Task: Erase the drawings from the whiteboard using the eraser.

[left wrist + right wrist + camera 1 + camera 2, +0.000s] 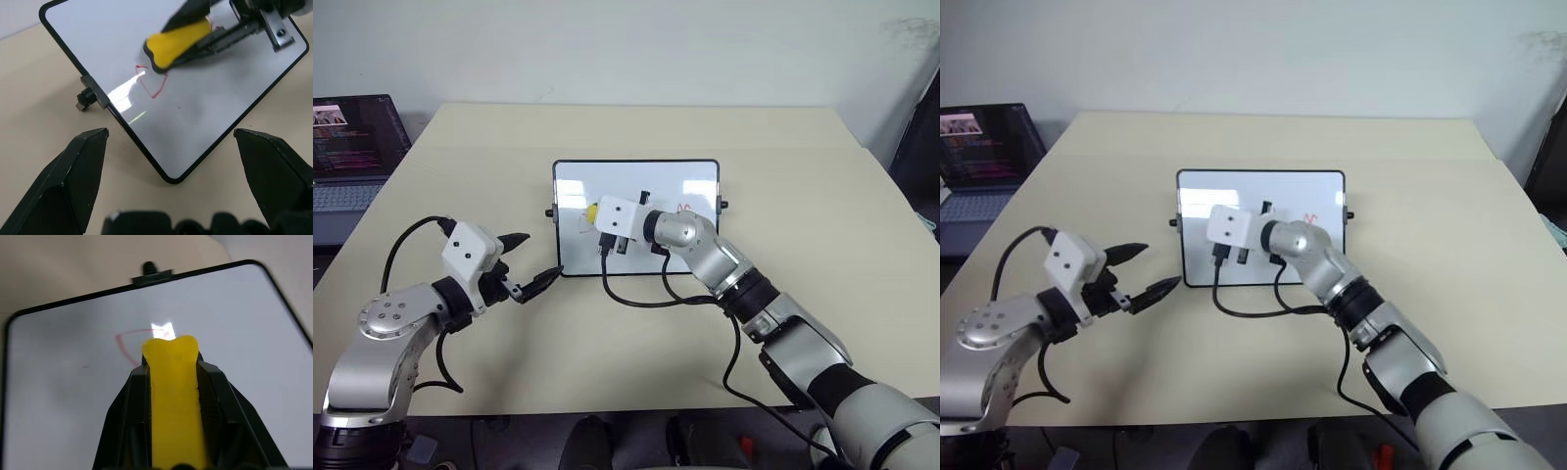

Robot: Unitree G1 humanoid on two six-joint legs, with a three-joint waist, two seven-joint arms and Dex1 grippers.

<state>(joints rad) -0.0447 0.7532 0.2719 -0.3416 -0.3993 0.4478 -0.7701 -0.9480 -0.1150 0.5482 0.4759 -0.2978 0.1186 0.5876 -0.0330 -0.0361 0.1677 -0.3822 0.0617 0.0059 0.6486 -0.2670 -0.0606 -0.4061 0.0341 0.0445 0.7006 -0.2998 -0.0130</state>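
right gripper (171,372) clamps the yellow eraser (172,396), its tip over a red triangle (151,83) on the whiteboard (685,181); left gripper (530,262) gapes wide, empty, beside the board

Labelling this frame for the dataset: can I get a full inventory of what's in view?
table: 1, beige, carries the board.
whiteboard: 1, white with black frame and side knobs, table centre.
drawings: red marker; triangle shape at the eraser's tip, squiggle near the board's right side.
eraser: 1, yellow, over the board's left part at the triangle.
laptop: 1, dark, screen lit, beside the table's far left corner.
cables: black, looping from the wrists over the table.
left gripper: black fingers, open, over the table beside the board's near left corner.
right gripper: black fingers, shut on the eraser, over the board.
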